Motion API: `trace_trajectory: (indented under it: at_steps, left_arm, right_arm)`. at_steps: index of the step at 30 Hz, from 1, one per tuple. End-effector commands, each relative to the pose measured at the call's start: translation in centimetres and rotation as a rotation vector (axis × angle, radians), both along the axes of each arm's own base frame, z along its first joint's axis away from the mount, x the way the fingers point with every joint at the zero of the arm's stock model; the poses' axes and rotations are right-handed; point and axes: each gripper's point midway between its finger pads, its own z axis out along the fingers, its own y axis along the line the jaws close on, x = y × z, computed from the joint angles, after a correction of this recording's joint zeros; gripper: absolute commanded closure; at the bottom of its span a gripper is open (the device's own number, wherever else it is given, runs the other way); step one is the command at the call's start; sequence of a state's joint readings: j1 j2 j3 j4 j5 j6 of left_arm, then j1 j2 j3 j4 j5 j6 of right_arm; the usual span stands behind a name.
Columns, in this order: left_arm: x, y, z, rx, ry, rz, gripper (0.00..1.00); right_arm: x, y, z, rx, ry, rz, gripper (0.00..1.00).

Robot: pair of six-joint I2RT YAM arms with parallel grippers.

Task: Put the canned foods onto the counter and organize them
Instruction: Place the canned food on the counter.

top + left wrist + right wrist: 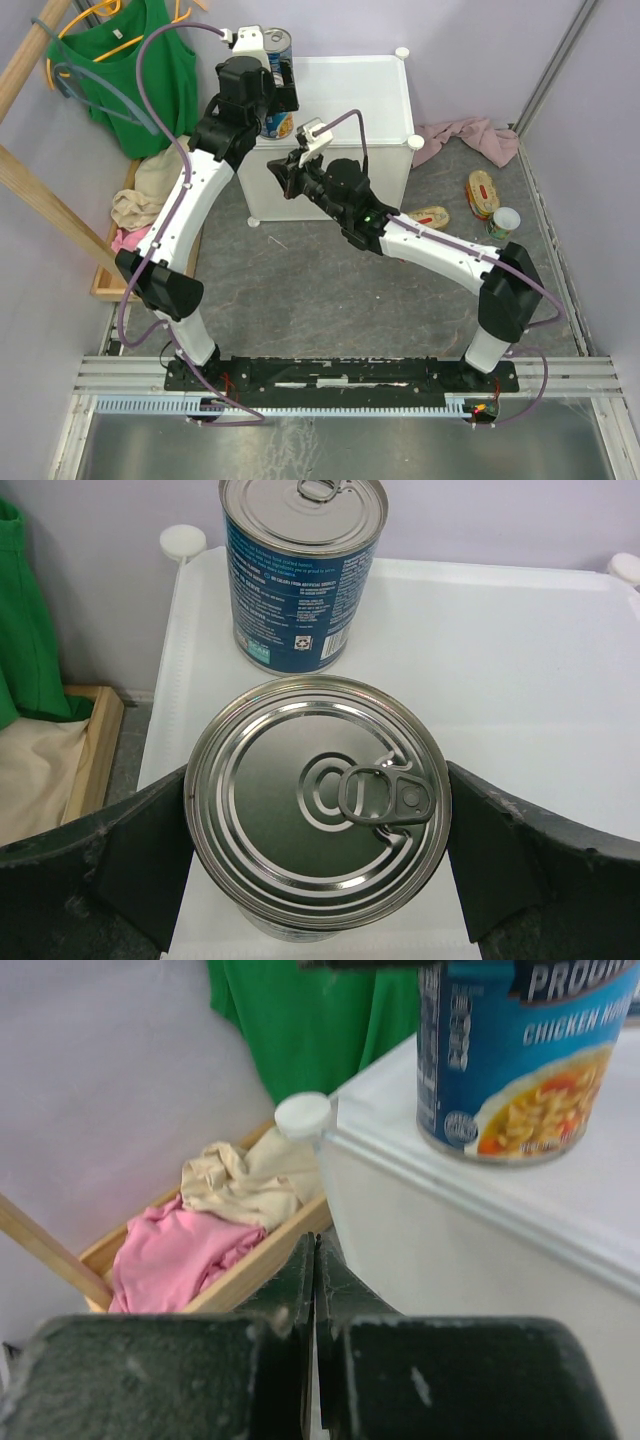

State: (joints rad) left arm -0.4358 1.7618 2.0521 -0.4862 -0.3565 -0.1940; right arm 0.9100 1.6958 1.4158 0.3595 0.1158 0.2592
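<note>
A tall blue-label can [318, 800] with a silver pull-tab top stands on the white counter [520, 660] between the fingers of my left gripper [318, 825], which is open, one jaw at each side of the can. A second tall blue can [300, 575] stands just behind it at the counter's rear left corner. From above, my left gripper [279, 105] is over the counter's [350, 100] left edge. My right gripper [276, 172] is shut on nothing, low in front of the counter's front left corner. Its closed fingers [300, 1270] point past the near can [515, 1060].
Two flat oval tins [483, 192] [428, 217] and a small white-topped can [505, 222] lie on the grey floor right of the counter. A pink cloth [470, 135] lies beyond them. A wooden tray of clothes [200, 1240] and a hanging green shirt [140, 70] stand left.
</note>
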Motion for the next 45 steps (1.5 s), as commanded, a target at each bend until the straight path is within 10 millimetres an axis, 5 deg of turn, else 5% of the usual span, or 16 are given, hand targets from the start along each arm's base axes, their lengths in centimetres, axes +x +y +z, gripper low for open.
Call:
trace_trajectory:
  at_steps: [1, 18, 45]
  left_arm:
    - [-0.1, -0.3, 0.5, -0.064, 0.011, -0.004, 0.01]
    - [0.8, 0.5, -1.1, -0.031, 0.050, 0.004, 0.01]
    - [0.1, 1.4, -0.3, -0.034, 0.032, 0.035, 0.01]
  right_arm:
    - [1.2, 0.7, 5.7, 0.090, -0.182, 0.016, 0.99]
    - [9.0, 1.5, 4.8, 0.070, -0.310, -0.079, 0.99]
    - [12.9, -0.3, 4.6, 0.114, -0.289, -0.171, 0.99]
